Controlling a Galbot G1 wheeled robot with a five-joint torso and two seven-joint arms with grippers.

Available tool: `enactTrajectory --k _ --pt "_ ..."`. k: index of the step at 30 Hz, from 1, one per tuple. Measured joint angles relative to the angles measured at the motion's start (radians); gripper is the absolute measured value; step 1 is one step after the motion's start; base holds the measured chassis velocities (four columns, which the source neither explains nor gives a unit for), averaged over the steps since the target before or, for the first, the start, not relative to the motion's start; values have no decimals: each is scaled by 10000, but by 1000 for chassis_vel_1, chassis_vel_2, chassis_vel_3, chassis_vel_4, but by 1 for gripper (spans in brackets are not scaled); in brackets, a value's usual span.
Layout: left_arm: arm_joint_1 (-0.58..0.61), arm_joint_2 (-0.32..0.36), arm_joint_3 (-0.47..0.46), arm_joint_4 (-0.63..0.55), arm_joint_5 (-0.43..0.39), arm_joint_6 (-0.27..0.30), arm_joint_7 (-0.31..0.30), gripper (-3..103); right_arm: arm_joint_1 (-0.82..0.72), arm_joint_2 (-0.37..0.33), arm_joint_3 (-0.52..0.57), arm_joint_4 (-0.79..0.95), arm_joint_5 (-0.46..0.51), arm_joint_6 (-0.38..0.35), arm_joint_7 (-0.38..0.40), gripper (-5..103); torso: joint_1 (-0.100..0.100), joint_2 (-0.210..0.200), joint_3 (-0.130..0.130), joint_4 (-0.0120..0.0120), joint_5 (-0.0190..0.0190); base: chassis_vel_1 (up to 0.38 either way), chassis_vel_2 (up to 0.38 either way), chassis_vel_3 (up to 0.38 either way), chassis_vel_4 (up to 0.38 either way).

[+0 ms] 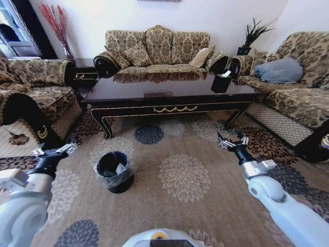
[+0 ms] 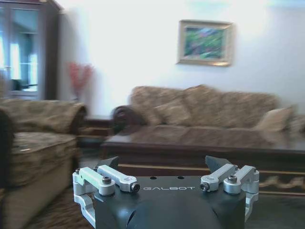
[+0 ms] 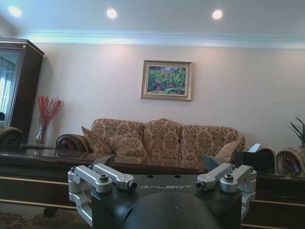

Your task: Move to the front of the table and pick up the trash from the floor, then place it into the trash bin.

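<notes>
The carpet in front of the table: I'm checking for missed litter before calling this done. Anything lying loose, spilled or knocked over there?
Nothing stands out. The carpet before the table shows no loose litter. The trash bin stands upright, a pale piece visible inside. The left gripper and right gripper hang open and empty above the floor.

Before me lies a beige carpet with blue-grey floral medallions (image 1: pixel 184 177). A three-seat sofa in gold damask fabric (image 1: pixel 159 49) stands against the plain white wall (image 3: pixel 238 90). Matching sofas flank it at my left (image 1: pixel 36 87) and right (image 1: pixel 293 87). A gilt-framed landscape painting (image 3: pixel 167 79) hangs above. Three recessed ceiling lights (image 3: pixel 112 13) are lit. A dark wooden glazed cabinet (image 3: pixel 14 90) occupies the corner.
</notes>
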Motion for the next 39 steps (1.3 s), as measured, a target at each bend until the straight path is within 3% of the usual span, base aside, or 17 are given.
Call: enactTrajectory --k 4,8,16,26,39 --pt "366 -54 314 -431 -807 -98 212 100 -447 235 353 463 0 51 -57 100 0 0 0 0 3 0 0 0 0" --pt "411 -96 362 -612 -781 -80 119 100 -890 447 594 742 125 105 -557 100 0 0 0 -1 1 0 0 0 0" --pt "1190 -120 -1 -733 -100 529 -1230 100 -1348 764 602 1215 480 244 -2037 100 0 -1 1 1 0 0 0 0 0" --pt "1454 -196 -67 -720 157 537 -1475 100 -1416 932 491 1124 457 355 -2429 100 1 -1 3 1 1 51 -69 -58 57" --pt "1566 -444 34 -705 181 583 -1562 100 -1347 928 300 814 377 403 -2627 100 0 -1 -1 0 2 258 -277 -257 268"
